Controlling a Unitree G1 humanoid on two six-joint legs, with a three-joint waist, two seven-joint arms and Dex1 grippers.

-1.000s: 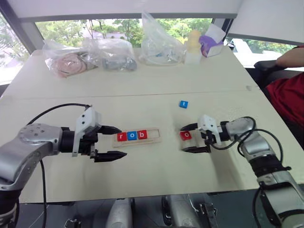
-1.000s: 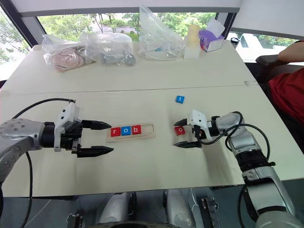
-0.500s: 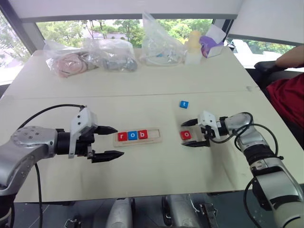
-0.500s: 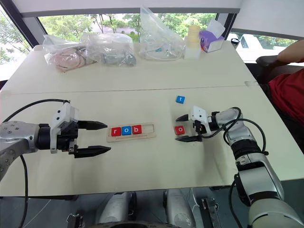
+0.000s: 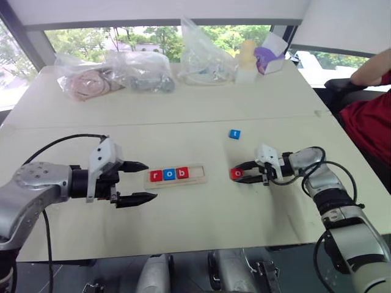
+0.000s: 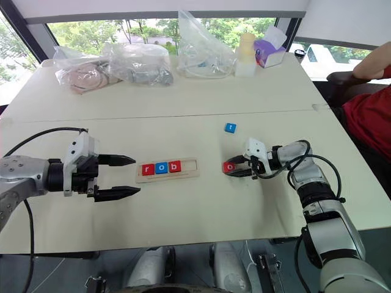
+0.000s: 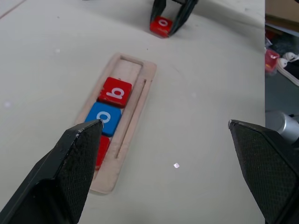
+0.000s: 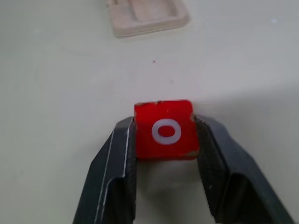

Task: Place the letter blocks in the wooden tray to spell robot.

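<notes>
While spelling continues, tray: wooden tray holds r, o, b
Right fingers: clamped on red o block
Left fingers: spread, empty
Right: blue t block on surface

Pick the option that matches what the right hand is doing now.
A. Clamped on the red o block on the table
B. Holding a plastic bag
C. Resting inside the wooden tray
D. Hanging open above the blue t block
A: the right hand's fingers press both sides of the red o block, short of the wooden tray.
</notes>
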